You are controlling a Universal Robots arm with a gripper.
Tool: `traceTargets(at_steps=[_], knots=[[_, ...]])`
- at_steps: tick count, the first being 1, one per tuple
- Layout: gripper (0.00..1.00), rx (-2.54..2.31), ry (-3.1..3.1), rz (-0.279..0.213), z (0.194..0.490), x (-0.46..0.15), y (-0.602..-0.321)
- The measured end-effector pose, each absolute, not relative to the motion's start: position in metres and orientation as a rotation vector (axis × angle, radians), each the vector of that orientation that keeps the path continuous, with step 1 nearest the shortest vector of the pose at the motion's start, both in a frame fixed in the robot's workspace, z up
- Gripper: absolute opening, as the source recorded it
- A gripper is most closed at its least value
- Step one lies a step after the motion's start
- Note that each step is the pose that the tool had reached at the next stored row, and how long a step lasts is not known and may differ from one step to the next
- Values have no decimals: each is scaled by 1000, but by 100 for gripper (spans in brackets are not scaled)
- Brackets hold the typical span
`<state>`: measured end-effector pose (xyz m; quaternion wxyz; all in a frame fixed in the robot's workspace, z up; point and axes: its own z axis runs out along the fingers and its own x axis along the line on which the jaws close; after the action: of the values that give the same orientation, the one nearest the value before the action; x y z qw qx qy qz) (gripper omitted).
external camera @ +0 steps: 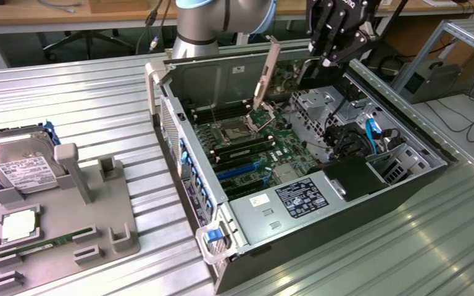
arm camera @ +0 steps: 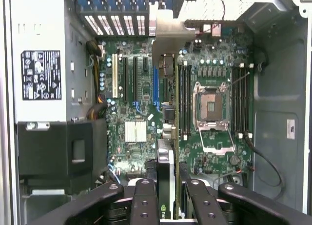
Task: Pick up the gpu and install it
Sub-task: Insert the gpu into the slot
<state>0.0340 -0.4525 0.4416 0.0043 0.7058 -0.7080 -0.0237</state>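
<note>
GPU (arm camera: pixel 165 159) picked up, not yet seated.
Card sits edge-on in claw (arm camera: pixel 168 191), jaws part-closed and clamped on it, hanging over the mobo (arm camera: pixel 141 103) inside the open case (external camera: pixel 336 222). Pickup looks done; pushing it into a slot is what's left, imo.

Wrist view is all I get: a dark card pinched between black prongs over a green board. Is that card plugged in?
Observer: No. From the exterior view, the gpu hangs tilted above the open case, gripped by the tool.
Operator: Is there anything outside the case?
Observer: Yes. A grey holder sits on the slatted table, at the exterior view's left.
Operator: What's in it?
Observer: A silver hard drive stands at its far end, and a green memory stick lies near its front.
</note>
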Motion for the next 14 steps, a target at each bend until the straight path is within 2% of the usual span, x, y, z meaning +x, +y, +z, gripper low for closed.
traceTargets(at_steps=[14], knots=[[27, 2212, -2218, -74, 429, 17, -449]])
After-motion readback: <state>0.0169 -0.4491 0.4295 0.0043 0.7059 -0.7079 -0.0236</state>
